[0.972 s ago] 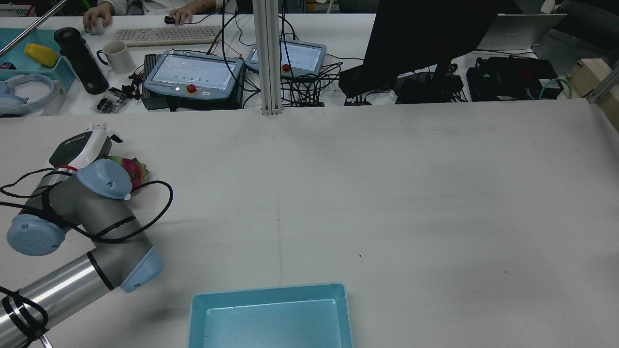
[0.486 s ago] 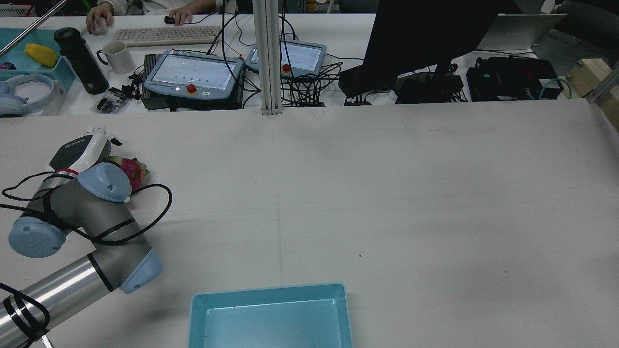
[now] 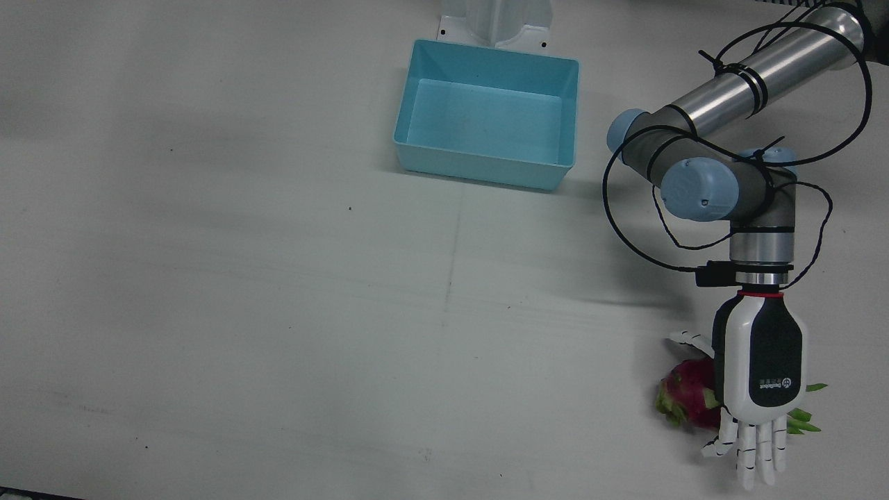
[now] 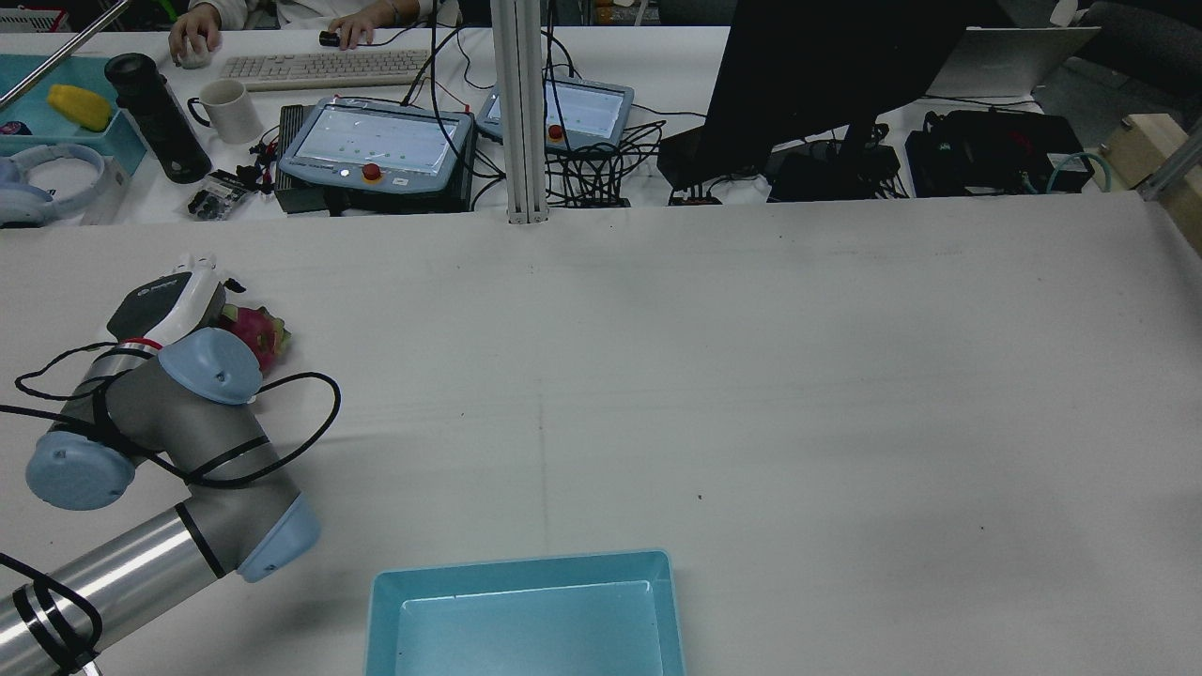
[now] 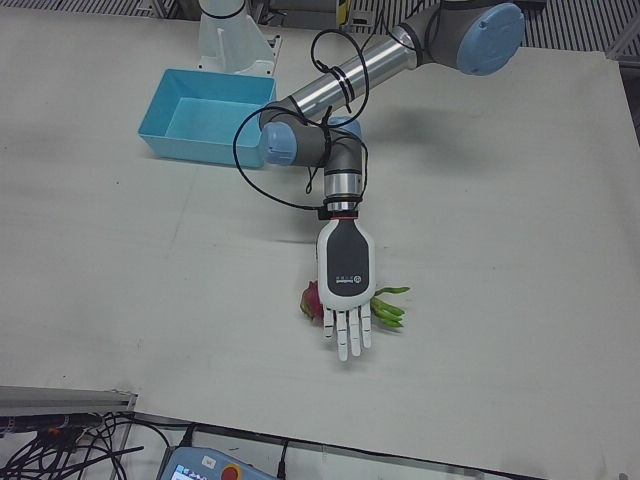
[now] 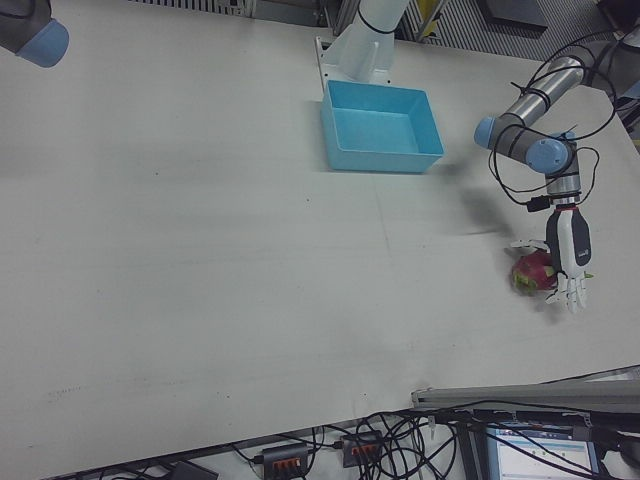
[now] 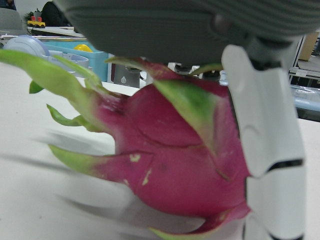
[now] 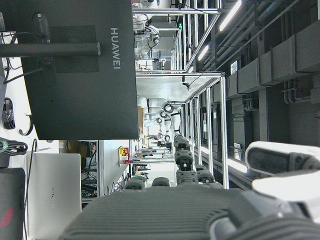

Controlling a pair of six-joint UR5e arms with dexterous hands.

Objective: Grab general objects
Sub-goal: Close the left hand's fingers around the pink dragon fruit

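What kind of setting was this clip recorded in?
Most likely a robotics lab: a robot arm works at a white table, with teach pendants and a person at a keyboard just behind.

Robotics lab: teach pendants point(image 4: 380, 143), monitor point(image 4: 826, 70), cabled operators' desk point(image 4: 657, 56).

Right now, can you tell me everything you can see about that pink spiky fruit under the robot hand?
The dragon fruit is a rounded magenta-pink fruit with pointed green-tipped scales and long green leafy tips sticking out on one side. It lies on the white table, near the edge far from the blue bin. The left robot hand is spread over it, palm down, fingers straight, covering part of it. One white finger runs alongside the fruit, but the hand has not closed around it.
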